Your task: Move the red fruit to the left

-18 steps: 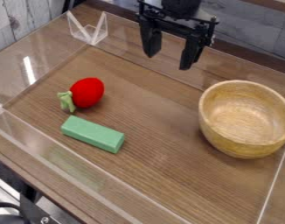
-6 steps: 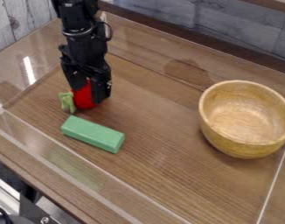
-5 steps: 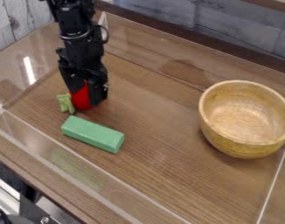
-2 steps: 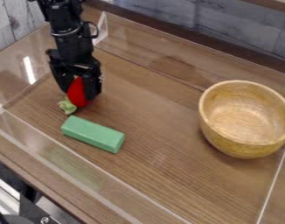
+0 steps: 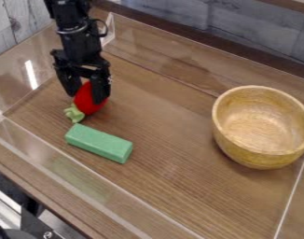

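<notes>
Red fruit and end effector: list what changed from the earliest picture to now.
The end effector came from the back of the table down to the red fruit and closed around it. The fruit has shifted only slightly. The green block and the bowl stayed put.

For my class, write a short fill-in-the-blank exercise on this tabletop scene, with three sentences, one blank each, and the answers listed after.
1. The hand is closed around the ____ fruit.
2. The flat block lying in front of the fruit is ____ in colour.
3. The wooden bowl on the far side of the table from the fruit holds ____.

Missing words: red; green; nothing
</notes>
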Controlling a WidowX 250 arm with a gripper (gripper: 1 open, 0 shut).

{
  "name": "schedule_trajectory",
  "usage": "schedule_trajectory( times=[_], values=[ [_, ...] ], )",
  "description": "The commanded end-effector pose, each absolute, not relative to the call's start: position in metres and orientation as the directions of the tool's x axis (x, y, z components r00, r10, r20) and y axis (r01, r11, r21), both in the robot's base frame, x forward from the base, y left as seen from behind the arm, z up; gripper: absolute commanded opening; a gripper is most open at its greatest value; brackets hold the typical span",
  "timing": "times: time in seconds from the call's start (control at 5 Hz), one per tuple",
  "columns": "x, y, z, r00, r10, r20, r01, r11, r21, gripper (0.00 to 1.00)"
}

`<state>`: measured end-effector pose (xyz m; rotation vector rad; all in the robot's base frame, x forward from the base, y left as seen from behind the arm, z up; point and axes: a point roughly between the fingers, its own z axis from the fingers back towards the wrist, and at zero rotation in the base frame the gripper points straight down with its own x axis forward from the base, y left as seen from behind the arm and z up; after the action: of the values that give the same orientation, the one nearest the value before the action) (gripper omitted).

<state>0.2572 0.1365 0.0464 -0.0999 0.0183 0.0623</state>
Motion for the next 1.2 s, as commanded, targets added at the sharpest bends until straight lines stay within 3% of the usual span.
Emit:
schedule_trajectory(
  times=[0.0, 0.4, 1.0],
  values=[
    [0.266, 0.141, 0.058, 0.994, 0.100, 0.034, -0.098, 0.993, -0.065, 1.00],
    [0.270, 0.130, 0.053, 0.985, 0.166, 0.034, -0.164, 0.984, -0.069, 1.00],
    [0.281, 0.105, 0.066, 0.979, 0.198, 0.048, -0.194, 0.977, -0.087, 1.00]
  ],
)
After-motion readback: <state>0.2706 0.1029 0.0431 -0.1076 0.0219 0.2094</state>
